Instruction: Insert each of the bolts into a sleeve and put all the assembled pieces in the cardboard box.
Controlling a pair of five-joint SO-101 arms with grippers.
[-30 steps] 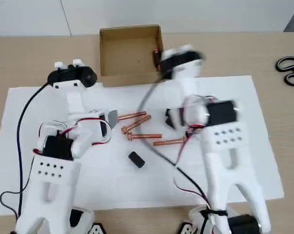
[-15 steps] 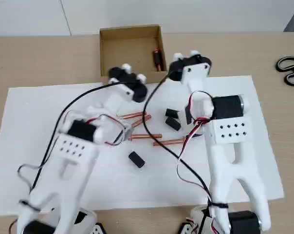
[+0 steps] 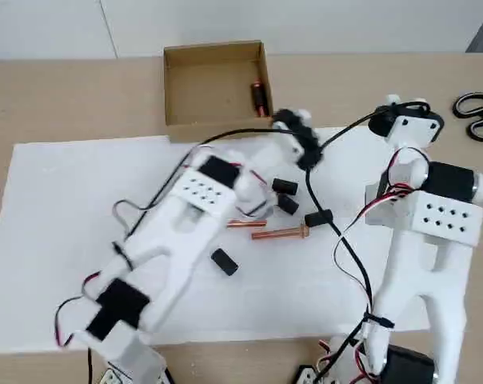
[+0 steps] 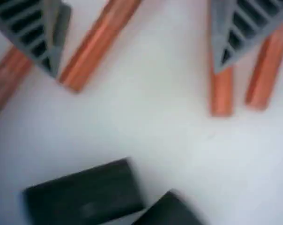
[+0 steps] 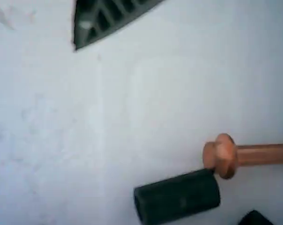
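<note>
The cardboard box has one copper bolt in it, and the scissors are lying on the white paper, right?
Not quite. The scissors lie on the bare wooden table, off to the side of the white paper, not on it. The high view shows that. The cardboard box does have one copper bolt in it.

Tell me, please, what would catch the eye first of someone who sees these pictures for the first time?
The left arm lies stretched diagonally over the white sheet, with the left gripper open just above the copper bolts. Black sleeves lie scattered nearby. The cardboard box beyond the sheet's far edge holds a copper piece.
</note>
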